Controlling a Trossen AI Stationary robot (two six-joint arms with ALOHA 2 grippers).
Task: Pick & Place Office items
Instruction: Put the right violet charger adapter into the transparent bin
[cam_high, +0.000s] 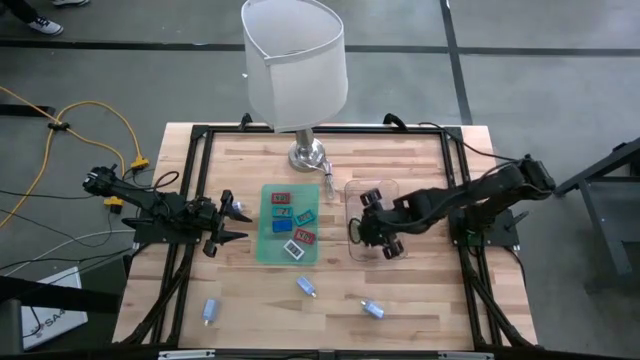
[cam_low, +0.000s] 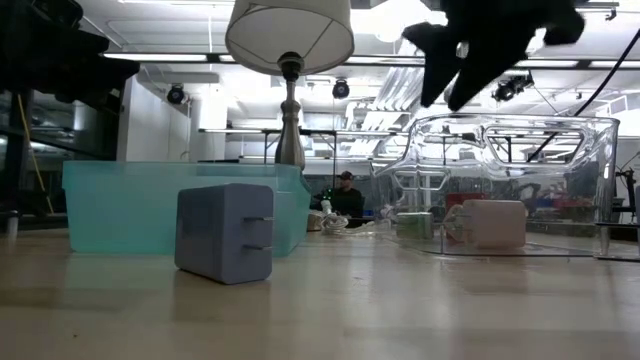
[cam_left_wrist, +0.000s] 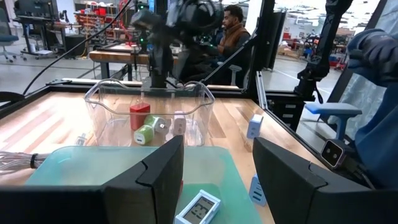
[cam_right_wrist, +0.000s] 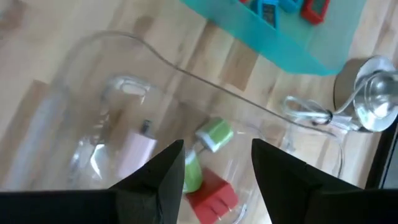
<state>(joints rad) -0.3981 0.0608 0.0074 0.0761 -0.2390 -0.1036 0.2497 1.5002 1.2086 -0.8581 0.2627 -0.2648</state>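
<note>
Right gripper (cam_high: 375, 225), part open and empty, hovers over the clear bin (cam_high: 352, 190); loose chargers (cam_high: 306, 286) lie near-left; left gripper (cam_high: 232, 222) empty too.

Both arms (cam_high: 150, 205) are built of dark, black jointed segments. Black cables are run along the right arm (cam_high: 470, 195). Fingers (cam_left_wrist: 155, 171) are seen as chunky, matte black, angular wedges with flat inner faces.
</note>
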